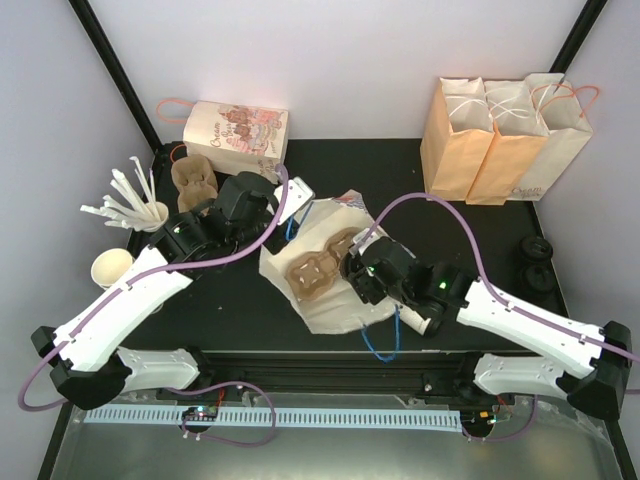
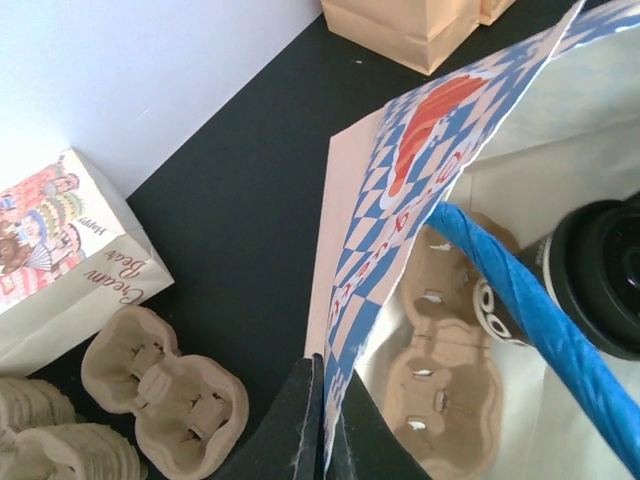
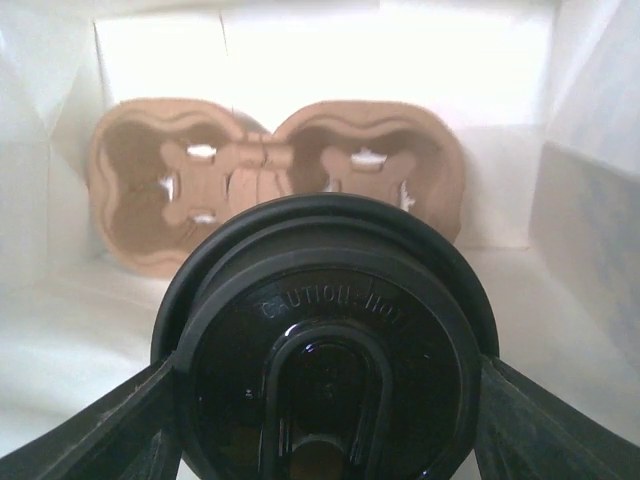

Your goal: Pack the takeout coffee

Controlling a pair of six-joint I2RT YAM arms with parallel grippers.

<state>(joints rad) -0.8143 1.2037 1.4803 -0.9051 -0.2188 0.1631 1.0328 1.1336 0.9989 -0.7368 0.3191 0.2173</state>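
Observation:
A white paper bag [image 1: 335,305] with a blue checked print stands open upright in the middle of the black table. Inside it rests a brown pulp carrier [image 1: 318,268] [image 3: 275,175]. My left gripper [image 2: 325,425] is shut on the bag's checked upper edge [image 2: 400,200] and holds the mouth up. My right gripper [image 3: 325,400] reaches into the bag, its fingers [image 3: 100,430] closed on either side of a takeout coffee cup whose black lid [image 3: 325,340] faces the camera, just in front of the carrier. The left wrist view shows this cup [image 2: 590,280] beside the carrier [image 2: 445,370].
Brown paper bags [image 1: 500,140] stand at the back right. A printed bag [image 1: 235,135] stands back left, with loose pulp carriers [image 1: 193,180] beside it. A cup of white cutlery [image 1: 140,205] and plain white cups [image 1: 112,268] are at the left, and black lids [image 1: 535,262] at the right edge.

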